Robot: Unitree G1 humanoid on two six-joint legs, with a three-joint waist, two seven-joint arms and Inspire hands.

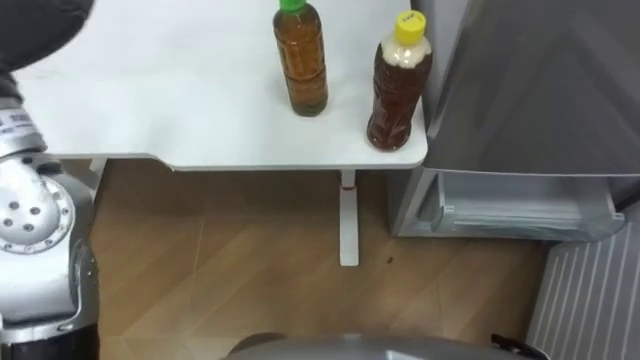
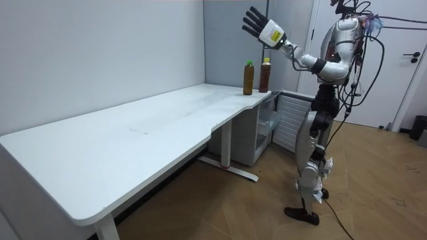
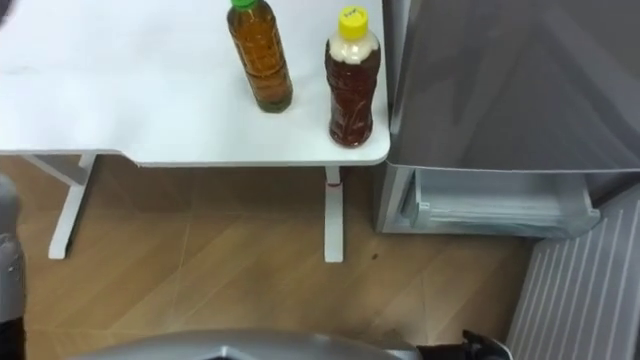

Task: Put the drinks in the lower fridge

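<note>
I see the long white tabletop (image 1: 150, 90) running off to the left, with the grey fridge (image 1: 530, 90) standing against its right end. The fridge's lower compartment (image 1: 515, 210) looks open, with a pale shelf showing near the floor. I am standing just in front of the tabletop's right corner, the floor between us.

My left robot hand (image 2: 257, 25) is raised high above the tabletop, fingers spread wide and holding nothing.

Both drinks stand upright at the right end of the tabletop. The green-capped bottle (image 1: 301, 60) is on the left and the yellow-capped bottle (image 1: 399, 85) is by the corner, nearest the fridge.

I judge this is the reach for the first bottle, with nothing loaded yet. Next I need to lower the hand and wrap it around one bottle without knocking over the other.
</note>
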